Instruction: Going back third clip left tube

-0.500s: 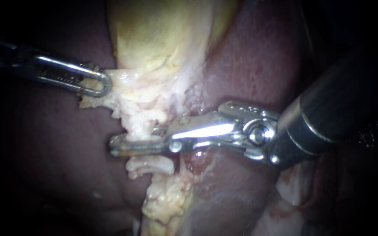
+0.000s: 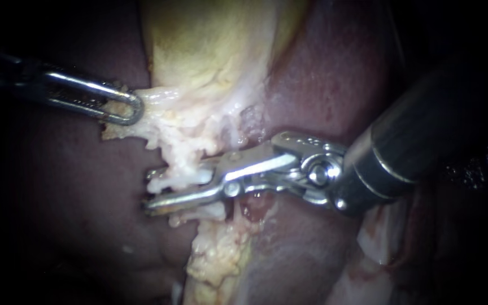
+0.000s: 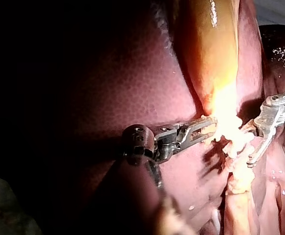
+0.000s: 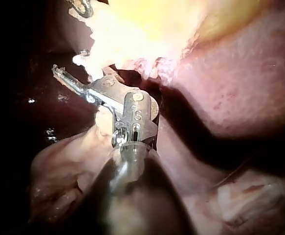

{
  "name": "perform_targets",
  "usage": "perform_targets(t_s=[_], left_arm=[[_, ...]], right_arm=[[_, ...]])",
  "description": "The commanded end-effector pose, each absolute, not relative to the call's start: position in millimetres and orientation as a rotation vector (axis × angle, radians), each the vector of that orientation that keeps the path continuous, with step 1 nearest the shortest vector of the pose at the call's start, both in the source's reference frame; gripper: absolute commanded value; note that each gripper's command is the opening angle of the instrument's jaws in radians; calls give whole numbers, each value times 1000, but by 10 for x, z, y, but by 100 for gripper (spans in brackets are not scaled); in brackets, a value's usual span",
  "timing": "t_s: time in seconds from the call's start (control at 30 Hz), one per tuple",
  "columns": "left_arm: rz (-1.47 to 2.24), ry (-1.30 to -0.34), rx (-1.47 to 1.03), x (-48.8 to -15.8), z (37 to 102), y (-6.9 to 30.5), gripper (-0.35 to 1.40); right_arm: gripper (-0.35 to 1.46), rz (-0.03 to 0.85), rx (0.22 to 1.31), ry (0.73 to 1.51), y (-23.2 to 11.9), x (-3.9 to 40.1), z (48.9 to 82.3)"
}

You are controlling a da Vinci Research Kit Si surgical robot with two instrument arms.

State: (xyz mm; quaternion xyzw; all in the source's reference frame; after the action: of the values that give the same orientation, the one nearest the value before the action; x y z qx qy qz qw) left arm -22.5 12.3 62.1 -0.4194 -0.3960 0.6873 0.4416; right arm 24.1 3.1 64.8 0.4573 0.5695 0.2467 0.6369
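Right instrument (image 2: 149,190) claw has parted astride tube (image 2: 184,176), upper half part-hidden by tissue; left instrument (image 2: 134,107) claw clamps gallbladder (image 2: 199,56) edge

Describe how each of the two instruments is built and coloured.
The left instrument has slim silver jaws shaped as a rounded loop, on a dark shaft. The right instrument has longer, narrow silver jaws, a metal wrist with a round pivot pin, and a thick dark shaft ringed by a pale band.
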Motion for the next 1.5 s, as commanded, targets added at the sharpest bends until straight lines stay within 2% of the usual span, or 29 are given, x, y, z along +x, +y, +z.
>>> perform_targets(t_s=[0.03,0.17,0.63,1.2,1.5], left_arm=[[1705,-982,-1041,-225,620,123,-35],[1705,-982,-1041,-225,619,122,-35],[1705,-981,-1040,-226,618,122,-35],[1705,-982,-1040,-226,617,121,-35],[1706,-982,-1041,-225,617,121,-35]], right_arm=[[46,555,1012,1311,33,241,654],[49,547,909,1336,38,242,670],[50,482,707,1377,57,234,701],[48,478,702,1374,60,214,707],[49,446,707,1304,56,198,704]])
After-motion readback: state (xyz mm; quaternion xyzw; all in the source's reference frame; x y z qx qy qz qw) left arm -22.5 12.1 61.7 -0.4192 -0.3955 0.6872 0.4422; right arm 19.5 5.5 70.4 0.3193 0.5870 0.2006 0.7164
